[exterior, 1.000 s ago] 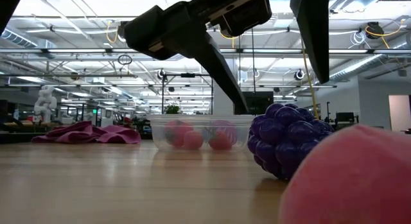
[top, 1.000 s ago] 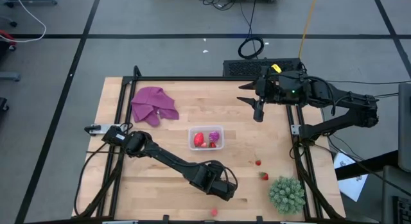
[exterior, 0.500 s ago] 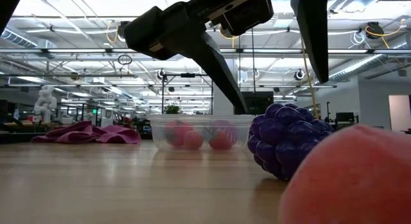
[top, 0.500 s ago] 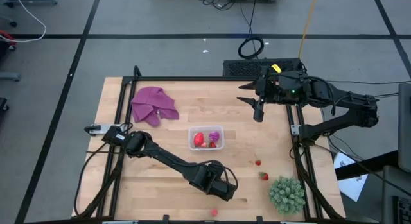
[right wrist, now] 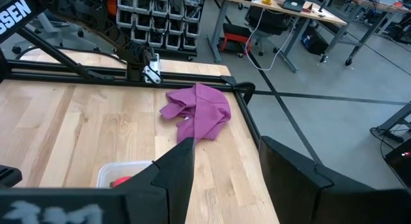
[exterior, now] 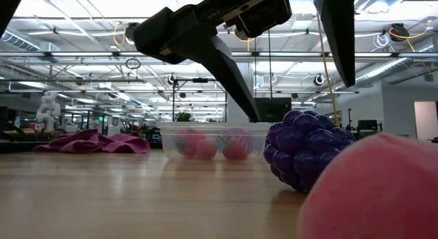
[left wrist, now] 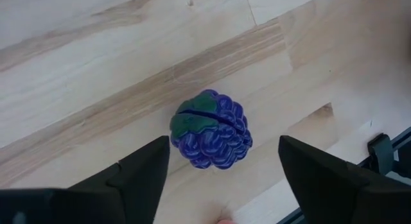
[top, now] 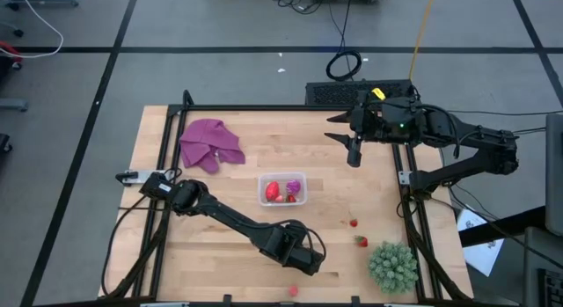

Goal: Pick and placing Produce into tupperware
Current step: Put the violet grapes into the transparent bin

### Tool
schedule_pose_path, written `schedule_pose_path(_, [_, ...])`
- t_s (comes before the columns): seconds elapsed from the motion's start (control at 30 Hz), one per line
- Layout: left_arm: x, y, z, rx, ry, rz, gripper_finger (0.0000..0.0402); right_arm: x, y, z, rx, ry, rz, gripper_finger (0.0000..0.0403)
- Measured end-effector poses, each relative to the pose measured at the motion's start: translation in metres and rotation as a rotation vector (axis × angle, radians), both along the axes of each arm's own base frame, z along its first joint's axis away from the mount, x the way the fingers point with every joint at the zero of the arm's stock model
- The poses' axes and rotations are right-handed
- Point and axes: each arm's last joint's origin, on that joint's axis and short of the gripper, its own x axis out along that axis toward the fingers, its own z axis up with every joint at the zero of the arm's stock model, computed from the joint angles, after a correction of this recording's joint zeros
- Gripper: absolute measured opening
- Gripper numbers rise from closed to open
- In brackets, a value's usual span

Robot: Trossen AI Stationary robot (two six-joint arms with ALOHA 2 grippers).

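Because the dark blue-purple fruit [left wrist: 212, 129] lies on the bare wood close to the table's near edge, the left gripper [left wrist: 221, 169] hangs directly above it. Its two fingers stand wide apart, one on each side of the berry and clear of it, so nothing is held. That straddling pose looks like the set-up for a straight descent and a squeeze. In the low view the same fruit [exterior: 308, 151] sits on the boards under the two dark fingers [exterior: 233, 74], which do not touch it.

The tupperware [top: 283, 189] stands near the middle of the table [top: 237, 149] and already holds a red piece and a magenta one, probably why it was set centrally, within reach of both arms. A pale pink fruit [top: 293, 291] rests at the very near edge, just beside the left gripper's work spot. Two small red strawberry-like fruits [top: 357, 233] lie apart towards the right side, near the green spiky plant [top: 392, 266] at the near right corner. The purple cloth [top: 210, 142] lies crumpled towards the far left corner, away from the picking area.

At the far right corner, the right gripper [top: 354, 155] waits lifted off the table, its jaws narrowly parted and empty, presumably parked there to keep the middle free for the left arm.
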Motion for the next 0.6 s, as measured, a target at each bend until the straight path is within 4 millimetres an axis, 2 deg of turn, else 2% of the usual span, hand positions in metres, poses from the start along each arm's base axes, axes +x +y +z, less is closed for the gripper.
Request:
schedule_pose_path(0.23, [0.0, -0.003, 0.001, 0.022, -0.028, -0.005, 0.0346, 0.0, 0.0, 0.0, 0.0, 0.0, 0.0, 0.0165])
schedule_pose_path(0.37, [0.004, -0.01, -0.003, 0.034, -0.08, -0.008, 0.0348, 0.0, 0.0, 0.0, 0.0, 0.0, 0.001, 0.0165])
schedule_pose_path(0.6, [0.005, -0.01, -0.01, 0.047, -0.065, -0.03, 0.0349, 0.0, 0.0, -0.001, 0.001, 0.006, 0.001, 0.0165])
